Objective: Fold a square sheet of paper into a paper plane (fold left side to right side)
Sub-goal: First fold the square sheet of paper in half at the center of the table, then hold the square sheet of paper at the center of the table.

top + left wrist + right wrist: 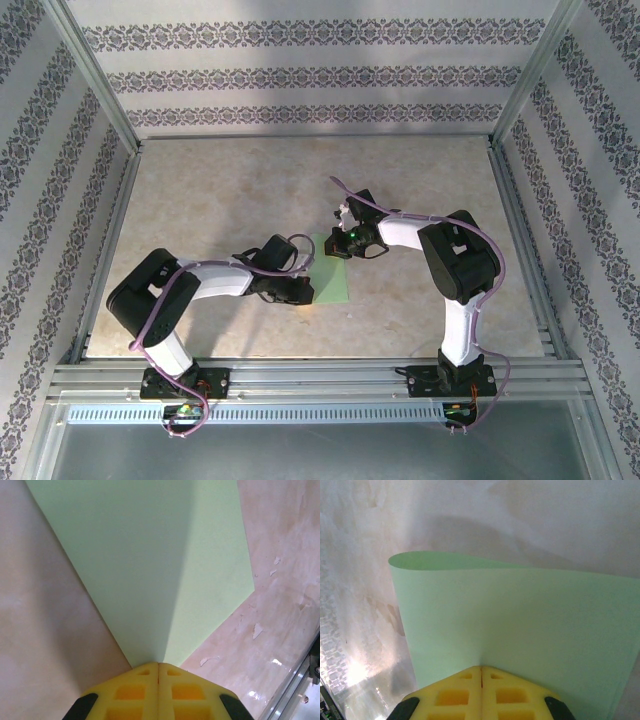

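A: Item: square sheet of paper, location?
B: Centre of table; left gripper fingers pressed together, sheet corner at tips, fanning toward 12 o'clock; right gripper fingers press on it, clear of its curled edge.

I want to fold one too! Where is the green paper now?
The square sheet of paper is near the middle of the table in the top view, between the left arm and right arm, each arm's shut jaws pressing on it.

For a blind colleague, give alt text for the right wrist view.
The square sheet of paper, pale green, curls over in a rounded bend, pressed down by the shut, yellow-tipped right tool. The mottled beige table lies behind.
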